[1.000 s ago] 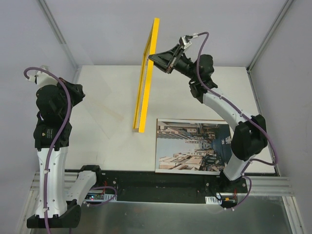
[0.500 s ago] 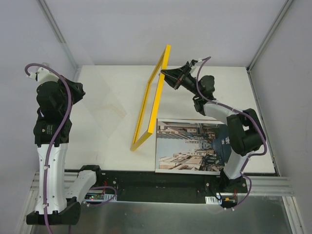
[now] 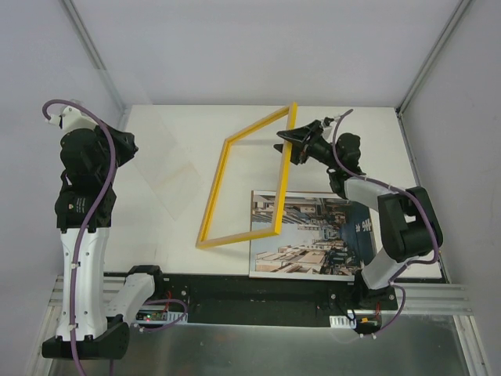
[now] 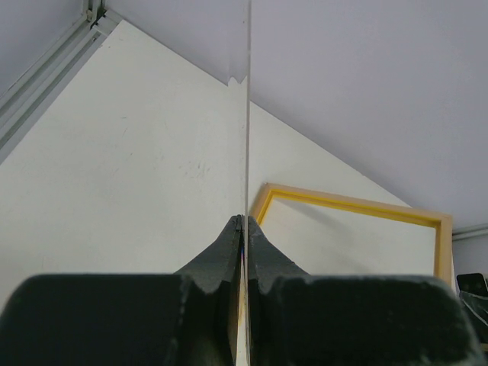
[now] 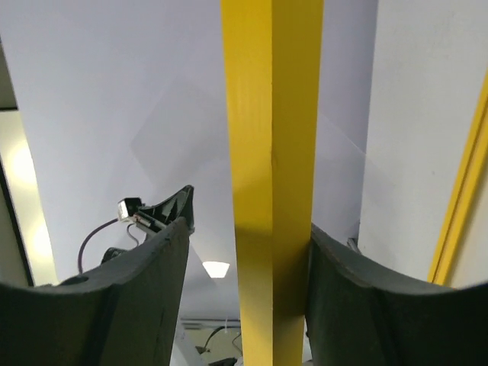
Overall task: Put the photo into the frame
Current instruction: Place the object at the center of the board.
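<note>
The right gripper [image 3: 287,146], part open around the frame's [image 3: 213,192] right rail near its far corner, has tipped it from near upright to a low slant, nearly laid down. The photo [image 3: 313,235] lies face up, its left edge under that rail. Bare table [image 3: 149,243] lies left of the frame, where the left gripper [image 4: 242,229] pinches a clear sheet [image 4: 248,114].

The frame [image 3: 214,190] leans left of the photo [image 3: 313,235] — its near corner seemingly over the photo's left edge.
</note>
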